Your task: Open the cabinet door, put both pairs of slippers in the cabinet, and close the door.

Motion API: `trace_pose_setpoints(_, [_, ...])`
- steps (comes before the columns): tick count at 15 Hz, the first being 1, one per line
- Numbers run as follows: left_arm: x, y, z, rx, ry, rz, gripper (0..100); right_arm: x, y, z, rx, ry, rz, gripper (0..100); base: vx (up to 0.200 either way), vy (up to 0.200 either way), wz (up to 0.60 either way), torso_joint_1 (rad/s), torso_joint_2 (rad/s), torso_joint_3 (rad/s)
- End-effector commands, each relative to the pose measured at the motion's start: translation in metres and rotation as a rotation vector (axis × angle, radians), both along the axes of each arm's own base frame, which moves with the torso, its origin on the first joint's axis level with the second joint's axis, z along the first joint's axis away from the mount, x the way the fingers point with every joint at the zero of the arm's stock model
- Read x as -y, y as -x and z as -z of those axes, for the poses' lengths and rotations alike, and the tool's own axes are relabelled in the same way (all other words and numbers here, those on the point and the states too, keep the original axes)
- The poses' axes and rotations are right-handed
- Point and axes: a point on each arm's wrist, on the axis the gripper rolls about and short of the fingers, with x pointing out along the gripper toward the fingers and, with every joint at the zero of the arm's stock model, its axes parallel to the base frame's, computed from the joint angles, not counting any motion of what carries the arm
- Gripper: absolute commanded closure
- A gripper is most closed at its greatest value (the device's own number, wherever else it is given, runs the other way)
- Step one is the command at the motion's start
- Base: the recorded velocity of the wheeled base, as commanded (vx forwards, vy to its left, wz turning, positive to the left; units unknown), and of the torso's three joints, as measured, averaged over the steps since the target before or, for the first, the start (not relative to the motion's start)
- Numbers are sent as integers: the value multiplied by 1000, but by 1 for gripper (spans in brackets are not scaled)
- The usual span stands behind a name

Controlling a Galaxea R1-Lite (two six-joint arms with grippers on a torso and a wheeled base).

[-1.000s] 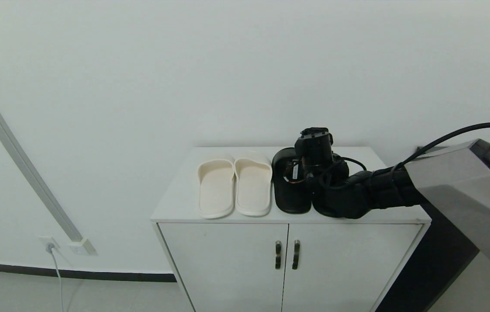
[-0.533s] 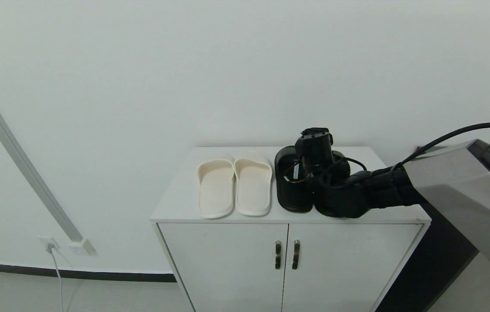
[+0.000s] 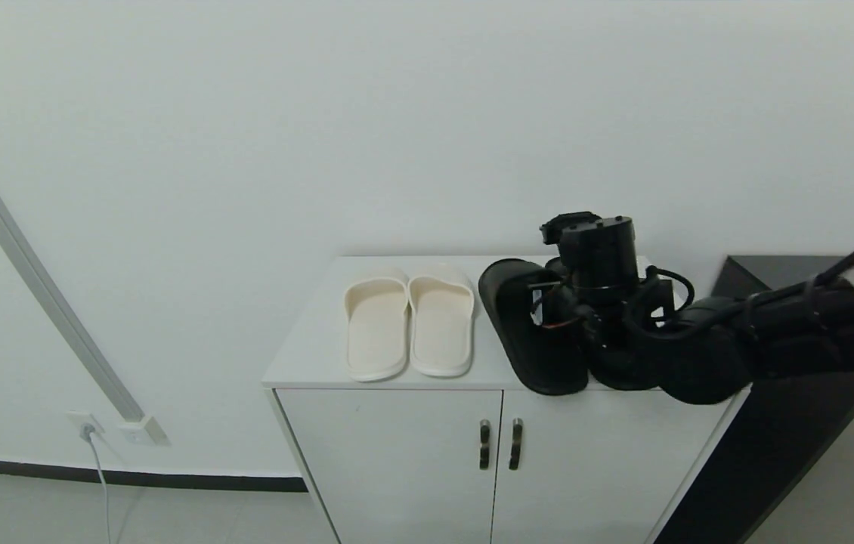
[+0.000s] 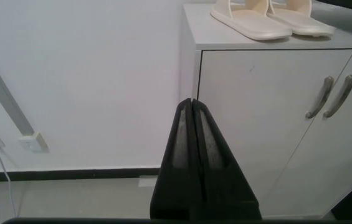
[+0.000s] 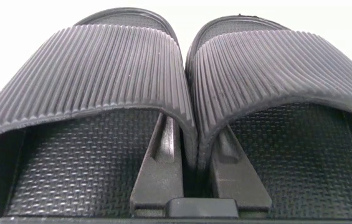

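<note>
The black slippers [image 3: 525, 340], with ribbed straps and pebbled footbeds, tilt at the cabinet's [image 3: 306, 355] front right edge, their inner walls pinched together by the right gripper [image 5: 193, 158]; the left gripper [image 4: 192, 109] is closed and empty.

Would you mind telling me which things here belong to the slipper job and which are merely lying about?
Job in hand:
black slippers, clamped in the right gripper
white slippers on top of the cabinet, whose doors are shut
left gripper, shut

Lying about:
wall socket with its cable
slanted wall trunking
</note>
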Motion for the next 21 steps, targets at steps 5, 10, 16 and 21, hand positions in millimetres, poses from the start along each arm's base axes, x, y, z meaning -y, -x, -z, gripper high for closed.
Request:
trace_pose_setpoints(5, [0, 0, 0, 1, 1, 0, 100, 61, 122, -36, 27, -22, -603, 100, 0, 0, 0, 0, 0, 0])
trace_pose_setpoints(10, [0, 0, 0, 1, 3, 0, 100, 67, 133, -31, 7, -19, -748, 100, 0, 0, 0, 0, 0, 0])
trace_pose_setpoints(16, [0, 0, 0, 1, 3, 1, 100, 66, 131, -28, -1, -15, -745, 100, -133, 0, 0, 3, 2, 1])
trace_pose_setpoints(21, [0, 0, 0, -1, 4, 1, 100, 66, 132, -26, -6, -11, -746, 100, -200, 0, 0, -2, -3, 2])
